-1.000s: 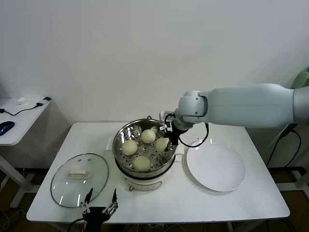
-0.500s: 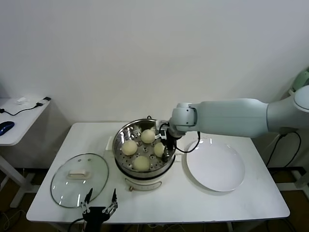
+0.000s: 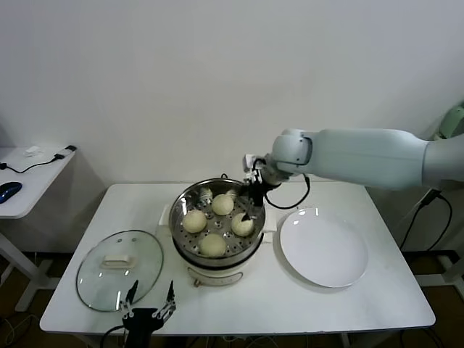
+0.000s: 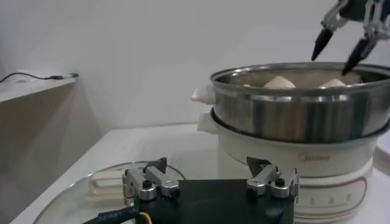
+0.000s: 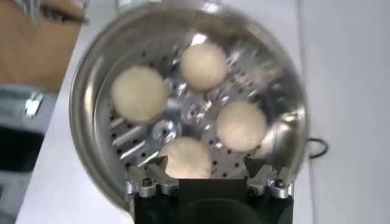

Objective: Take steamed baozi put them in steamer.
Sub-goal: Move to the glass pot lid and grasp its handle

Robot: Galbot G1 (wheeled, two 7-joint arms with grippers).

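Stainless steel of the steamer (image 3: pixel 217 221) now rings all four steamed baozi (image 3: pixel 214 224) on its perforated tray, while the white plate (image 3: pixel 323 249) sits bare. With its fingers apart and nothing held, the right tool (image 3: pixel 251 206) hangs just above the rightmost bun. The risk I see is a low exit, clipping that bun or the rim and shoving the pot across the surface (image 3: pixel 348 297); the left tool (image 3: pixel 148 302), fingers apart, idles near the glass lid (image 3: pixel 120 270).

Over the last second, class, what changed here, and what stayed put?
The right gripper let go of the fourth baozi inside the steamer and rose, open, above it. The other three buns, lid, plate and left gripper stayed put.
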